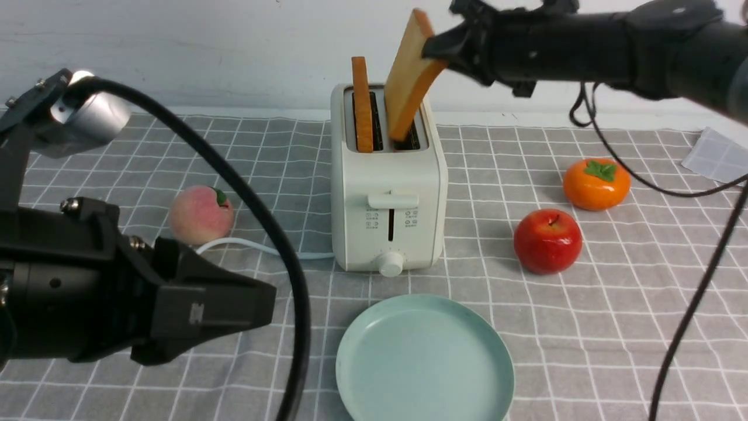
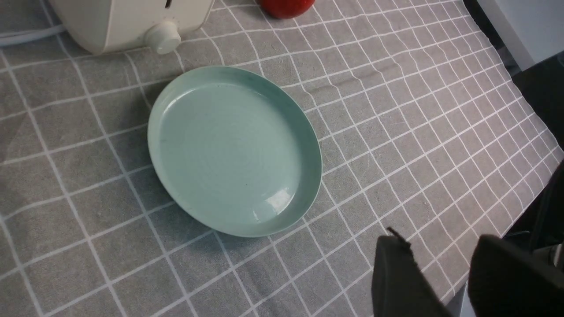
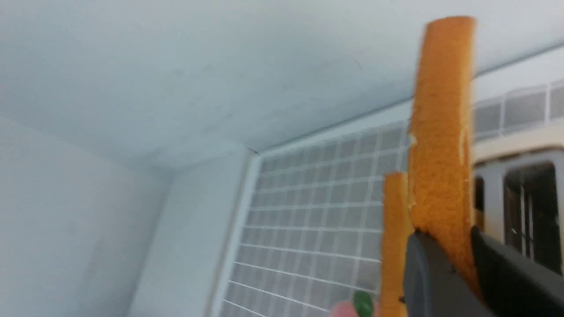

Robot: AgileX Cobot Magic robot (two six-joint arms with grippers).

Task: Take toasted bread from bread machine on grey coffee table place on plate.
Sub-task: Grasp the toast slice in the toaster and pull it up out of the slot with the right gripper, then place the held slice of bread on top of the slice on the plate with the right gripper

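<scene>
The cream-white bread machine point(image 1: 388, 204) stands mid-table on the grey coffee table point(image 1: 584, 327). One slice of toasted bread point(image 1: 362, 105) stands upright in its left slot. My right gripper point(image 1: 435, 47) is shut on the second slice point(image 1: 412, 76), tilted, with its lower corner still at the right slot. In the right wrist view the fingers point(image 3: 425, 273) clamp that slice point(image 3: 440, 132), with the other slice point(image 3: 394, 237) behind. The mint-green plate point(image 1: 425, 359) lies bare in front of the toaster and shows in the left wrist view point(image 2: 233, 149). My left gripper point(image 2: 436, 268) is open and empty, high at the near left.
A peach point(image 1: 201, 214) lies left of the toaster beside its white cord point(image 1: 263, 248). A red apple point(image 1: 547, 241) and an orange persimmon point(image 1: 596, 184) lie to the right. A white cloth point(image 1: 716, 155) is at the far right edge. A wall backs the table.
</scene>
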